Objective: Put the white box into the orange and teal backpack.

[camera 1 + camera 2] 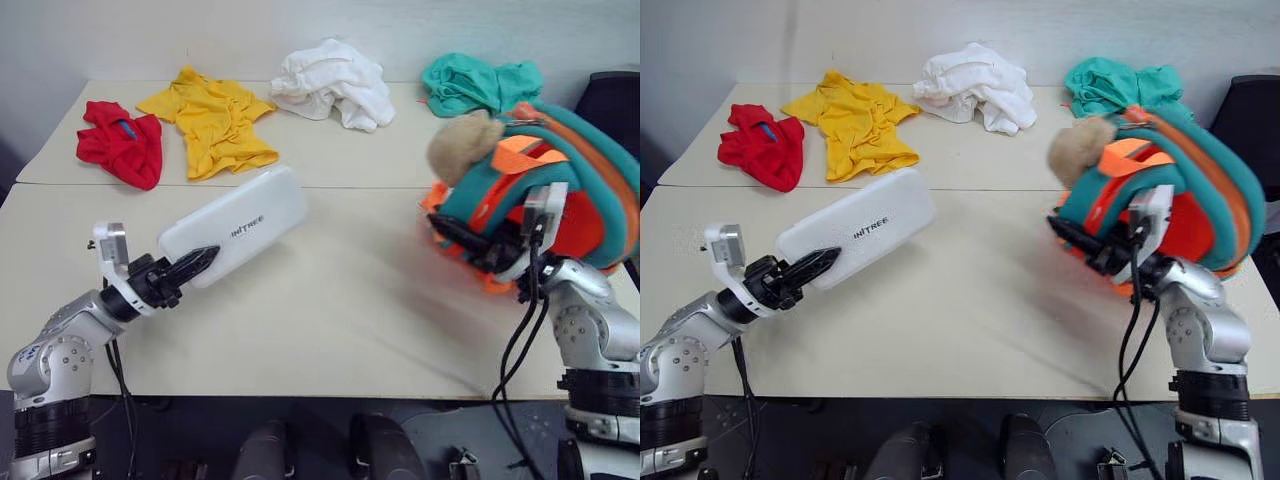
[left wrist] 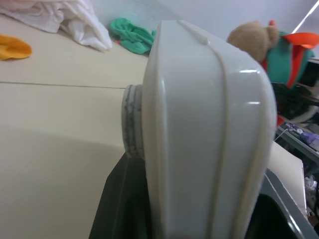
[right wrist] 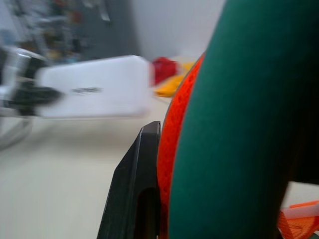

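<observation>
The left gripper [image 1: 192,264] is clamped on the near end of the white box [image 1: 240,225], held above the table [image 1: 330,300] at eight o'clock. The box looks rigid, smooth, light and likely slippery. The right gripper [image 1: 462,238] pinches the soft orange and teal backpack [image 1: 560,190] at three o'clock.

You see the white box [image 1: 240,225] with small dark lettering at centre left; the orange and teal backpack [image 1: 560,185] with its tan plush bear [image 1: 465,145] at right; along the top, a red garment [image 1: 122,143], a yellow garment [image 1: 215,120], a white cloth [image 1: 335,82], a teal cloth [image 1: 475,82]; the table [image 1: 330,310] is beige.
</observation>
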`<state>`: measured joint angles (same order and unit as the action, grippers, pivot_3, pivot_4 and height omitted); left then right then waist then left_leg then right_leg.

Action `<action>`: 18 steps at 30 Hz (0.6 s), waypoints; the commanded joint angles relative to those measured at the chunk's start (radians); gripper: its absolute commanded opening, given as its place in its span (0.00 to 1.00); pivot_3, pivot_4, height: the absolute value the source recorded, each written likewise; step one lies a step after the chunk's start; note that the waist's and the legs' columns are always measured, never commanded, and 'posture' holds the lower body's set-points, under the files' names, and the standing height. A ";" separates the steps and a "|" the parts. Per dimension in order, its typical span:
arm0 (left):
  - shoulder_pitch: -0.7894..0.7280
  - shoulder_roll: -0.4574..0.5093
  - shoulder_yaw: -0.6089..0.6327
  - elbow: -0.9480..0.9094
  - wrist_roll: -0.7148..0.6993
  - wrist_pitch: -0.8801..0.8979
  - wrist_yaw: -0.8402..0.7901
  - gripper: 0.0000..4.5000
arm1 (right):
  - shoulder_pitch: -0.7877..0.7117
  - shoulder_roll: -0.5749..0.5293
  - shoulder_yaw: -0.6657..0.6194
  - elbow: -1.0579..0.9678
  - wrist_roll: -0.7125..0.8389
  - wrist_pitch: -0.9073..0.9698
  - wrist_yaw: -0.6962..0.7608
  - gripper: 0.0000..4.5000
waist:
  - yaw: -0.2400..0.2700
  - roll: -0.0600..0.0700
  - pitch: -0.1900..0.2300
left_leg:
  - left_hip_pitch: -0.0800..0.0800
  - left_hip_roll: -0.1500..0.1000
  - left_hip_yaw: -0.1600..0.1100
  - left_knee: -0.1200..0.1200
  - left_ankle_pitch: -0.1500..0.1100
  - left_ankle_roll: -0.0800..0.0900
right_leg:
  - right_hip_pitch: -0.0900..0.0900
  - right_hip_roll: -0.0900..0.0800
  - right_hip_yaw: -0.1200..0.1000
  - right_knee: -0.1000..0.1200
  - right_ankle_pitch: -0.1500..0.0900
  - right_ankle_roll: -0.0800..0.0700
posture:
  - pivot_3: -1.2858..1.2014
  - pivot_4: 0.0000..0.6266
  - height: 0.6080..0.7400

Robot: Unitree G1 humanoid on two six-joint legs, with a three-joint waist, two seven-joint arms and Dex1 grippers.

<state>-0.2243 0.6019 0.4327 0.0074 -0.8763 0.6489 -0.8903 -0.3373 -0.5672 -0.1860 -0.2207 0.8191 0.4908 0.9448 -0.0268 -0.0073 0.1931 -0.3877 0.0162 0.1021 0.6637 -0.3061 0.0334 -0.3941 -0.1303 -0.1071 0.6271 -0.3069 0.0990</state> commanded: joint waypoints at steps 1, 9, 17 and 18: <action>-0.031 0.030 0.067 -0.024 -0.052 -0.026 -0.045 0.29 | 0.050 -0.030 0.043 -0.220 0.200 0.161 0.016 0.10 | 0.002 -0.001 0.000 | 0.000 0.000 0.000 0.000 0.000 0.000 | 0.000 0.000 0.000 0.000 0.000 0.000 | 0.52 0.24 1.00; 0.009 0.098 0.090 -0.202 -0.165 0.078 -0.057 0.29 | 0.171 -0.221 -0.029 -0.284 0.341 0.315 0.052 0.10 | 0.007 -0.003 0.000 | -0.001 -0.001 -0.003 0.000 -0.003 0.002 | 0.002 -0.002 -0.001 -0.006 0.000 0.000 | 0.52 0.24 1.00; 0.031 0.117 0.148 -0.361 -0.291 0.110 0.012 0.29 | 0.113 -0.211 -0.028 -0.165 0.206 0.242 0.041 0.10 | 0.010 -0.003 0.000 | -0.001 -0.001 -0.002 0.001 -0.003 0.001 | 0.001 -0.001 -0.001 -0.006 0.000 0.000 | 0.52 0.24 1.00; 0.031 0.116 0.154 -0.374 -0.304 0.112 0.028 0.29 | 0.109 -0.204 -0.023 -0.160 0.196 0.239 0.042 0.10 | 0.010 -0.003 0.000 | -0.001 -0.001 -0.002 0.001 -0.003 0.001 | 0.001 -0.001 -0.001 -0.006 0.000 0.000 | 0.52 0.24 1.00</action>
<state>-0.1854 0.7092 0.5382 -0.3177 -1.1238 0.7707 -0.8855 -0.2170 -0.7793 -0.1991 -0.3801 1.0196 0.7555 0.9791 -0.0163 -0.0101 0.1935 -0.3884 0.0153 0.1001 0.6643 -0.3093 0.0342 -0.3928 -0.1318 -0.1079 0.6214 -0.3066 0.0994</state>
